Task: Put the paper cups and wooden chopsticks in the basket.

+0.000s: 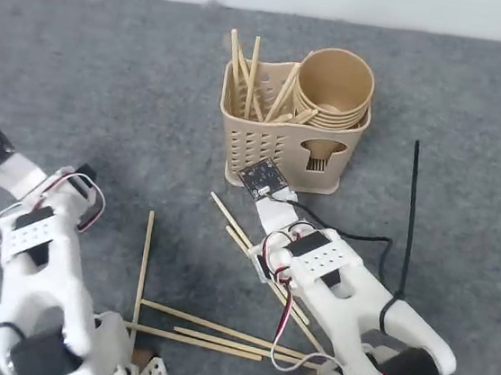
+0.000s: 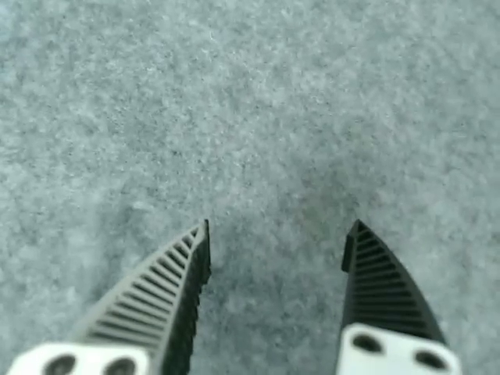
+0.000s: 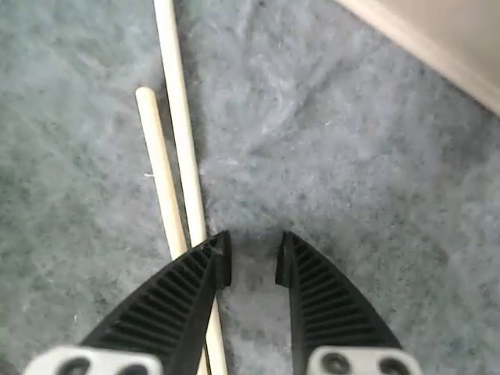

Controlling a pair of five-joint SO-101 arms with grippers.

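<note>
Cups [image 1: 334, 88] in basket [image 1: 272, 158]; loose chopsticks [image 3: 181, 117] pending; right gripper [image 3: 251, 254] slightly apart, empty, should shift onto pair; left gripper [image 2: 277, 234] wide.

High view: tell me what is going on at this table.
Two arms are tidying up. The paper cups sit stacked in the basket with several chopsticks; loose chopsticks lie on the grey mat. The right gripper, open and empty, is just beside two of them in front of the basket. The left gripper is open over bare mat.
</note>
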